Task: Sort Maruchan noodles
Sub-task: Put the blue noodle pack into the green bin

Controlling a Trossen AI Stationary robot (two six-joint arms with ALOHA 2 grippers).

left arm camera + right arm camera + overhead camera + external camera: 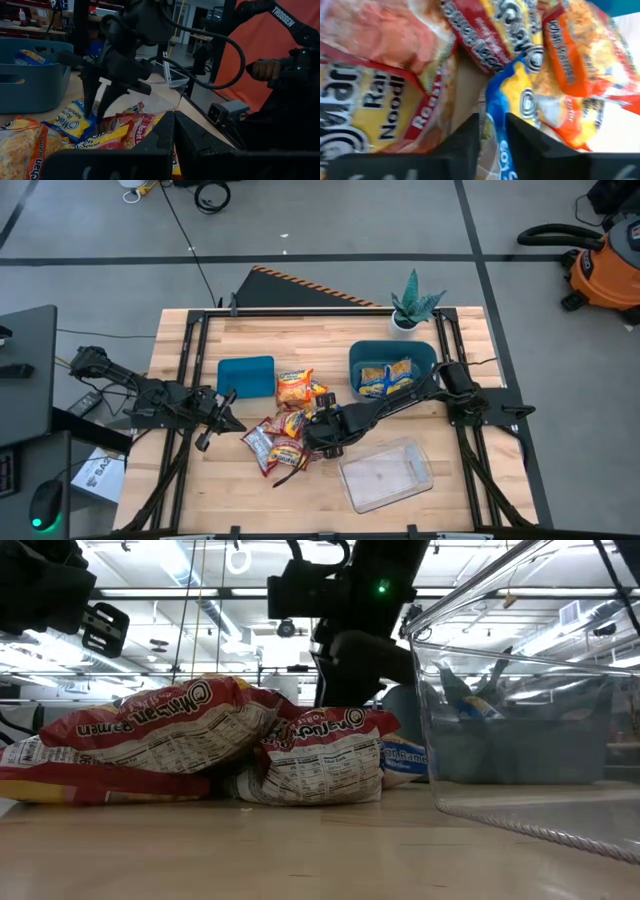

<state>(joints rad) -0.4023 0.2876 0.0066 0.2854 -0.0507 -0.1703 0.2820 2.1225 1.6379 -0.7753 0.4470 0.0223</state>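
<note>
A heap of Maruchan noodles packets [288, 430] lies mid-table, red-and-yellow, orange and blue-and-yellow kinds; in the low view they lie flat and overlapping [180, 740]. Several blue-and-yellow packets lie in a teal bin [393, 352]. My right gripper [312, 442] reaches from the right, down into the heap, and is closing on a blue-and-yellow packet [512, 95]. My left gripper [174, 131] is shut and hovers left of the heap [235, 425], touching nothing. My right gripper has the blue-and-yellow packet between its two fingers, at an edge of the packet [496, 117]. The fingers [93, 97] come steeply from above, pointing down into the heap. The packet still lies among the other packets on the table.
A flat teal bin [246, 377] sits left of the heap's far side. A clear plastic tray [385, 473] stands near the table's near right edge, close to the heap [530, 740]. A potted plant [412, 308] stands at the far edge, by the teal bin.
</note>
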